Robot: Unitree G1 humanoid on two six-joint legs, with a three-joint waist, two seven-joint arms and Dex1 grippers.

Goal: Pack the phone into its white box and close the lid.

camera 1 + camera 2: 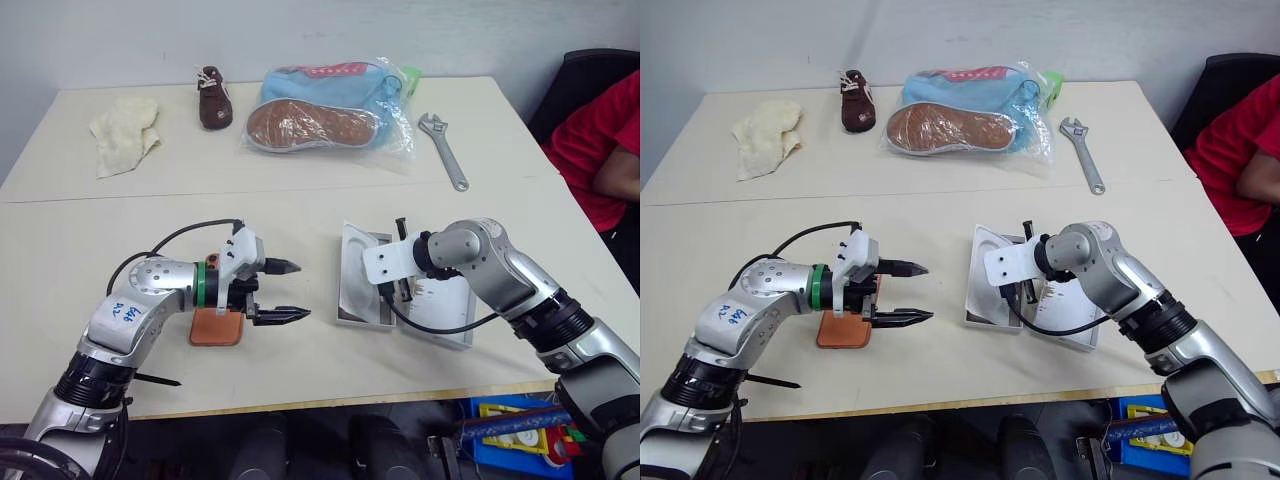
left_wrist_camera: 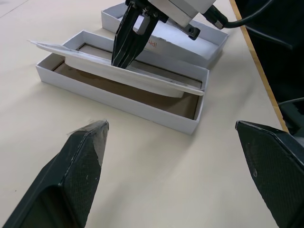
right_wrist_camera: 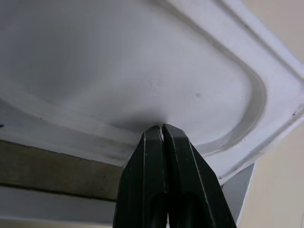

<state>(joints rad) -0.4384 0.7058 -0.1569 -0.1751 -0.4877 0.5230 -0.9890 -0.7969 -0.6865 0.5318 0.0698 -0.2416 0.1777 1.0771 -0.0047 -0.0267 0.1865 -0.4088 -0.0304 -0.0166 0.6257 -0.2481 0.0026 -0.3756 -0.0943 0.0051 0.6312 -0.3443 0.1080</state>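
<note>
The orange phone [image 1: 215, 327] lies flat on the table, partly under my left wrist. My left gripper [image 1: 300, 290] is open just past the phone and points toward the white box [image 2: 118, 107], a hand's width away. A thin white moulded insert [image 2: 128, 78] rests tilted across that box, above its brown floor. My right gripper [image 3: 161, 127] is shut, and its tips touch the insert's rim [image 3: 142, 61] from above. I cannot tell whether it pinches the rim. The lid [image 1: 445, 320] lies open side up right beside the box, toward the table's right.
At the back of the table are a crumpled cloth [image 1: 125, 132], a small brown shoe [image 1: 212, 98], a bagged shoe on blue fabric [image 1: 325, 110] and a wrench [image 1: 445, 150]. A person in red [image 1: 605, 150] sits at the right edge.
</note>
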